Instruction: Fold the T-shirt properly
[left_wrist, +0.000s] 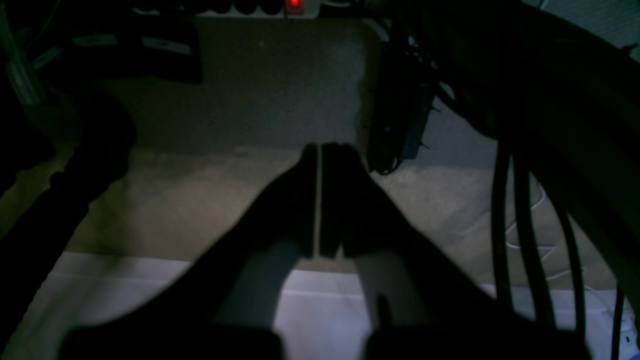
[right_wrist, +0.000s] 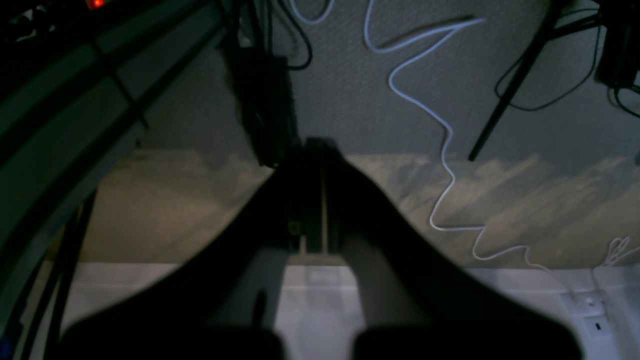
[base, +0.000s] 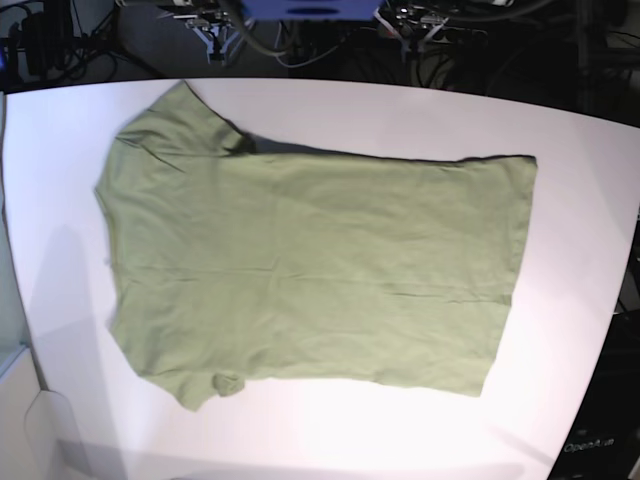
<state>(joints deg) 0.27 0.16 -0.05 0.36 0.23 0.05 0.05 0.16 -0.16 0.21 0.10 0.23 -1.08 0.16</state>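
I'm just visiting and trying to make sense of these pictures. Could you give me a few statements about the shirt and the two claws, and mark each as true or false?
1. The T-shirt lies spread flat on the white table. True.
2. The shirt is already folded in half. False: it lies opened out in a single spread, with both sleeves showing at the base view's left end.
3. The left gripper is shut. True: its jaws stand together with only a thin slit between them.
4. The right gripper holds a corner of the shirt. False: it is shut on nothing, over the floor and a white cable.
5. A second garment lies beside the shirt. False: the shirt is the only garment on the table.
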